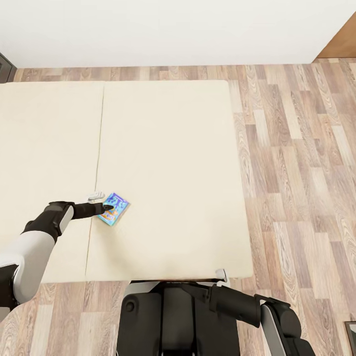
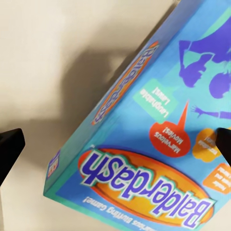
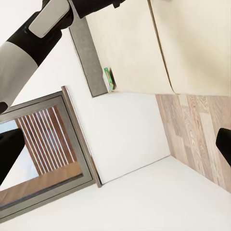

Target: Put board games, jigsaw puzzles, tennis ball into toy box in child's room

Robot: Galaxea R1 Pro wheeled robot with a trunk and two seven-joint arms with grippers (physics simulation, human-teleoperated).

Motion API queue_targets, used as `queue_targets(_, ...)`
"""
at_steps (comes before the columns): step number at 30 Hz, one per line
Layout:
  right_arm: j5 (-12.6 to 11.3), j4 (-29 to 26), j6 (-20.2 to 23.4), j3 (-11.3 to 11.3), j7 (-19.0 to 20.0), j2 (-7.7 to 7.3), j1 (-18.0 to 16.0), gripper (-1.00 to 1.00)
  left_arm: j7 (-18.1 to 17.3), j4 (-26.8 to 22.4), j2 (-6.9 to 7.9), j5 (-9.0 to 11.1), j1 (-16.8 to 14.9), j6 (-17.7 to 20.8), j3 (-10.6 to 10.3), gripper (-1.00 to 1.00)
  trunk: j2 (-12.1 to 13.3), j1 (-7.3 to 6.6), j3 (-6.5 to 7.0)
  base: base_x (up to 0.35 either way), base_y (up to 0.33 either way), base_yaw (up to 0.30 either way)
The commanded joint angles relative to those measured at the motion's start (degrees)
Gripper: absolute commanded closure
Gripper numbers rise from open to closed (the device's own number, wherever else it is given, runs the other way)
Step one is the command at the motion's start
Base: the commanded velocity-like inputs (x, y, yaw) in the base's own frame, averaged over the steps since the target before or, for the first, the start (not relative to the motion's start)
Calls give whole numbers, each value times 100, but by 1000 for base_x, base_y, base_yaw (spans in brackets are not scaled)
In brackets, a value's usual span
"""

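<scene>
A blue cartoon-printed board game (image 1: 114, 209), titled "Balderdash" (image 2: 144, 144), lies flat on the cream bed (image 1: 173, 148) near its front edge. My left gripper (image 1: 103, 203) is right at the box's left end and stands open (image 2: 115, 147). One dark fingertip (image 2: 9, 149) is off the box over the mattress and the other is over the lid. My right gripper (image 3: 115, 149) is open with nothing in it, low by the bed's front edge (image 1: 222, 273). A flat green-edged box (image 3: 109, 79) lies at a far corner of the bed, seen edge-on.
Wood-plank floor (image 1: 296, 163) runs along the right of the bed and behind it to a white wall (image 1: 173, 29). A wooden door (image 1: 341, 44) shows at the back right. A dark-framed window with slats (image 3: 53, 144) sits in the wall beyond the bed.
</scene>
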Motion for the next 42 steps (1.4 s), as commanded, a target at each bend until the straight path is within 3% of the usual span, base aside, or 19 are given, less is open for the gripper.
queue_targets(1,9,-2,23,-10,25,5,-1,-100,-48,-8,-10,-124,3,1,54,-100,-5,7,-7,0,0,0)
queue_targets(22,9,-1,18,-10,25,5,-1,-100,-41,-8,-51,-115,3,-103,41,-100,-5,7,-8,0,-3,0)
queue_targets(42,9,6,22,-10,25,5,-1,-100,-41,-8,-56,-109,11,-128,41,-100,-5,7,-8,0,-154,0)
